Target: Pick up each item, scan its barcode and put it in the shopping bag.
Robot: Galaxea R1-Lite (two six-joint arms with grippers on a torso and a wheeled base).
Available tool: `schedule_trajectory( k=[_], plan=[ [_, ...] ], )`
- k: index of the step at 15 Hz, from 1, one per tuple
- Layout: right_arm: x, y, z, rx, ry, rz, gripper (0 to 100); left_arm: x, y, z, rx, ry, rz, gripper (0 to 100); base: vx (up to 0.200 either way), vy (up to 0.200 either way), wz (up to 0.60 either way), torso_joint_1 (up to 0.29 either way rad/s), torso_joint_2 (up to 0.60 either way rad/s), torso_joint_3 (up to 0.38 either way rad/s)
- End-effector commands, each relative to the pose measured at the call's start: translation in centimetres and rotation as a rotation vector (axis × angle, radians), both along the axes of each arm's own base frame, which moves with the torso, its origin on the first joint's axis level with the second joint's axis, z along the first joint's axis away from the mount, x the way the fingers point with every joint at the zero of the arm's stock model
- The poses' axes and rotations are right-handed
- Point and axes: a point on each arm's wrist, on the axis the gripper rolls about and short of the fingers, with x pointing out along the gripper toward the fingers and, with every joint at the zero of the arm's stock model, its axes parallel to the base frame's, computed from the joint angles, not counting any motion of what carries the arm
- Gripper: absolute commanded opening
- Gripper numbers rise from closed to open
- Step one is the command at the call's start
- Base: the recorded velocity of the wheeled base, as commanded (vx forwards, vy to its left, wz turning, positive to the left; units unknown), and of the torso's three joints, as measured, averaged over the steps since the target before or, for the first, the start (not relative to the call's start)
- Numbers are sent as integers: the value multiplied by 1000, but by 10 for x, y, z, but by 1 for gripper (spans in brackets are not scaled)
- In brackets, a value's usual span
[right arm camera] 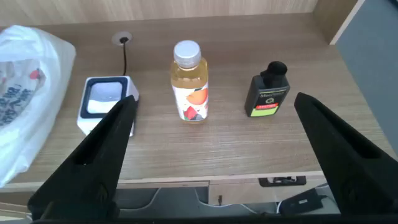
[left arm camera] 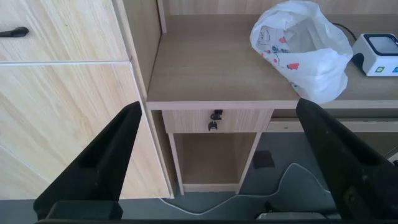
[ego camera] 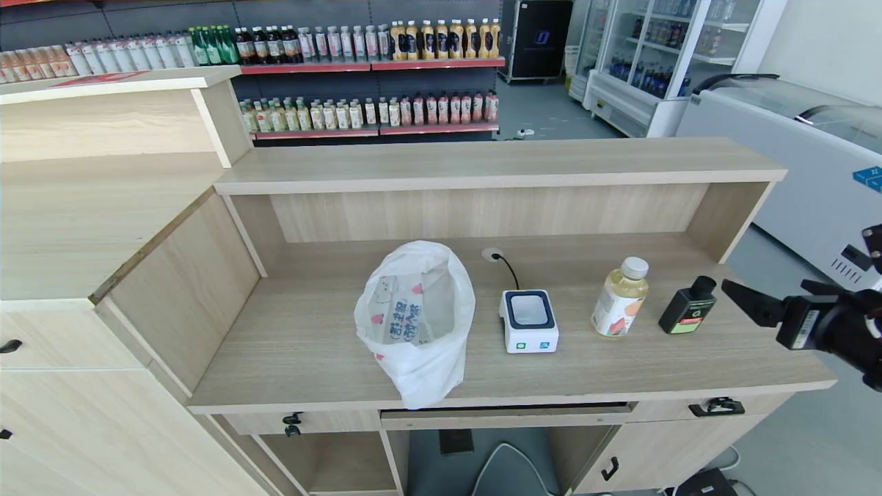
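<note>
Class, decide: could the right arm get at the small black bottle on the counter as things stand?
Probably yes: the right pincer hangs open near the small black plastic bottle, with bare wooden counter between.

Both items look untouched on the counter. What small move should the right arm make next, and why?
Probably ease the open right pincer toward the dark bottle and close around it. The dark bottle stands upright and is the item nearest that pincer. The juice bottle, scanner and shopping bag sit farther to the robot's left. Nothing is held yet.
</note>
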Motion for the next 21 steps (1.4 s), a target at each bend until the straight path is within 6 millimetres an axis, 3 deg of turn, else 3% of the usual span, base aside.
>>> schedule_trajectory(
  k=[1,4,7,12,15,21],
  plan=[
    [61,-19,-76,-92,137,-39,100,0,0,0,0,-1,0,100,0,0,0,0,0,0],
    [85,-27,-108,-86,114,-63,100,0,0,0,0,-1,0,100,0,0,0,0,0,0],
    [95,-27,-123,-82,139,-56,100,0,0,0,0,-1,0,100,0,0,0,0,0,0],
    [130,-29,-127,-90,82,-77,100,0,0,0,0,-1,0,100,0,0,0,0,0,0],
    [150,-18,-128,-65,40,-41,100,0,0,0,0,-1,0,100,0,0,0,0,0,0],
    [174,-1,-134,-60,38,29,100,0,0,0,0,-1,0,100,0,0,0,0,0,0]
  ],
)
